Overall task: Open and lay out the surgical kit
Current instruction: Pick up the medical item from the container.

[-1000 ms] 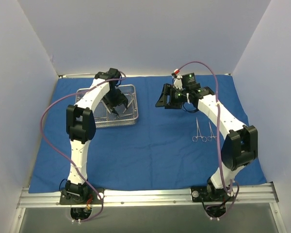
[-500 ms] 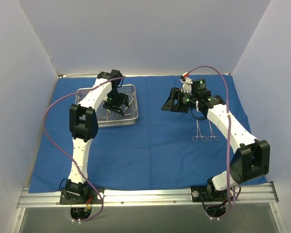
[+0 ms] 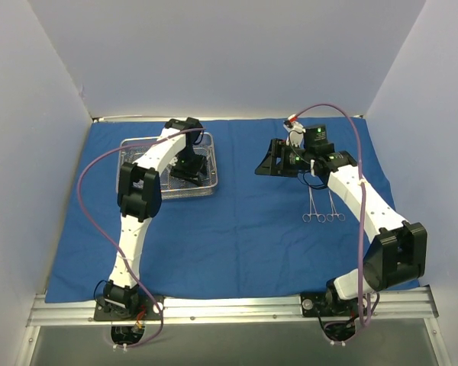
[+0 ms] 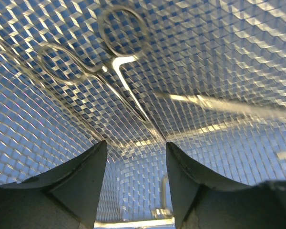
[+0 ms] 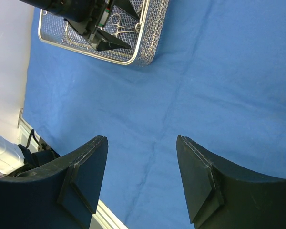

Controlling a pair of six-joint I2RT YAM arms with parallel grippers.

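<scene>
Done: blue wrap [image 3: 244, 229] spread flat; two instruments [image 3: 313, 217] laid near right hand [image 5: 141, 138].
Remaining: forceps [image 4: 117, 64] in tray [image 3: 201, 191], just ahead of left hand [image 4: 136, 143].
Hands: both parted, empty.

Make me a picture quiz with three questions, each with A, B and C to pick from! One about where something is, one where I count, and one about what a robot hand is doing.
1. Where is the left gripper?
A. Down in the wire tray
B. Off the cloth, at the table's near edge
C. Touching the back wall

2. How many scissor-like instruments lie on the blue cloth, outside the tray?
A. None
B. Two
C. Five

3. What is the right gripper doing?
A. Shut on an instrument
B. Shut on a fold of cloth
C. Open, holding nothing

Answers:
1 A: the tray's mesh fills its wrist view, and the top view shows it inside the tray.
2 B: a pair lies side by side on the right part of the cloth.
3 C: its jaws stand apart, with only cloth below them.
</scene>
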